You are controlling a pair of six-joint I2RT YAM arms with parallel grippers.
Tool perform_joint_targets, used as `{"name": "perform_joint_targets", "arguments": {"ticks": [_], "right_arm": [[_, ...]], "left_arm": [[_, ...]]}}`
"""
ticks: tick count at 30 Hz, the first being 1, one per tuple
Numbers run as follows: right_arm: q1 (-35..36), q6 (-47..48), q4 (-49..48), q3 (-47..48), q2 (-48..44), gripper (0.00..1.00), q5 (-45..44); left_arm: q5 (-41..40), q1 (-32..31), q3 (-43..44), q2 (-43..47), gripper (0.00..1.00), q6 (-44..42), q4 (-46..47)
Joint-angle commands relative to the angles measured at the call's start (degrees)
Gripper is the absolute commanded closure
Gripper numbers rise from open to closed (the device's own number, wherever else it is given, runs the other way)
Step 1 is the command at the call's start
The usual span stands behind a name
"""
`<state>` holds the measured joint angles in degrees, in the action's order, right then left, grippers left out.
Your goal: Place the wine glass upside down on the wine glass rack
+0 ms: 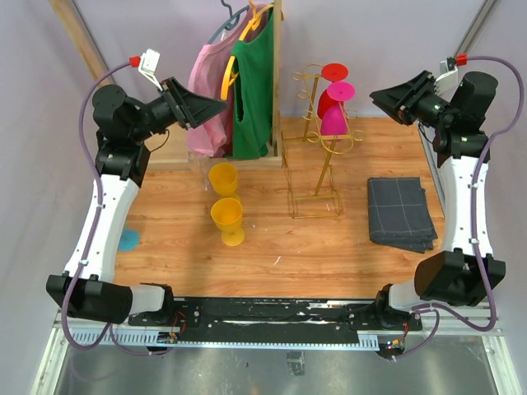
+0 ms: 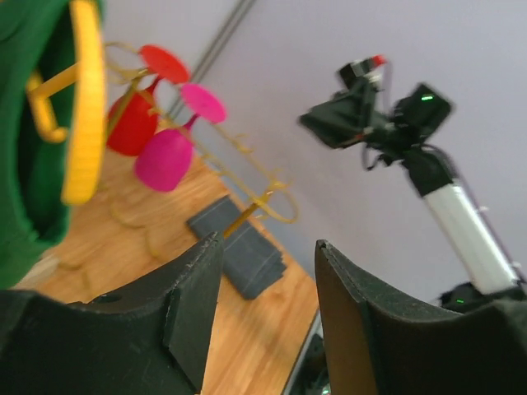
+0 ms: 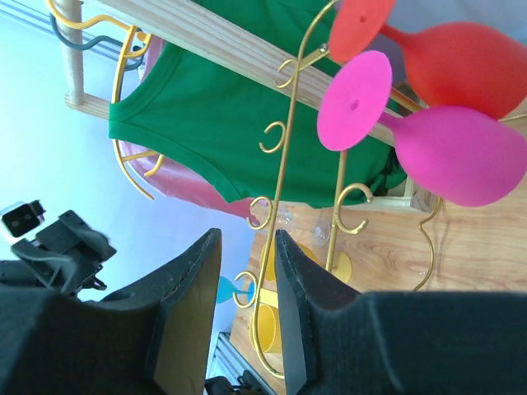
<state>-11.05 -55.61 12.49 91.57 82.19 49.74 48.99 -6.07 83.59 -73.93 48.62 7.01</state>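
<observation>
Rack (image 1: 325, 171) holds two glasses (image 1: 333, 122); two yellow glasses (image 1: 227, 216) stand on table (image 1: 272, 239)

The rack (image 1: 323, 171) is thin gold wire with a metallic sheen. The pink glass (image 1: 333, 122) and yellow glass (image 1: 228, 220) look like matt plastic. The table (image 1: 272, 247) is smooth, grained wood, and the folded napkin (image 1: 399, 212) is dull grey cloth.
</observation>
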Motion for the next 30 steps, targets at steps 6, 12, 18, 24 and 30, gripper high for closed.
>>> {"name": "perform_joint_targets", "arguments": {"ticks": [6, 12, 18, 24, 30], "right_arm": [[-0.7, 3.3, 2.4, 4.6, -0.3, 0.66, -1.7], [-0.7, 3.4, 2.3, 3.6, -0.4, 0.66, -2.0], [-0.7, 3.6, 2.2, 2.7, -0.5, 0.65, -2.2], [-0.7, 3.7, 2.1, 2.3, -0.4, 0.65, -2.3], [-0.7, 3.4, 1.8, 1.9, -0.4, 0.65, -2.3]], "left_arm": [[-19.6, -3.2, 3.4, -1.0, 0.48, -28.8, -41.4], [-32.7, -10.4, 2.1, -3.1, 0.48, -34.8, -48.4], [-42.3, -15.8, 1.1, -6.1, 0.5, -37.8, -52.7], [-46.7, -18.5, -0.5, -8.2, 0.5, -38.5, -53.2], [-50.3, -19.9, -0.2, -11.6, 0.5, -39.0, -53.4]]}}
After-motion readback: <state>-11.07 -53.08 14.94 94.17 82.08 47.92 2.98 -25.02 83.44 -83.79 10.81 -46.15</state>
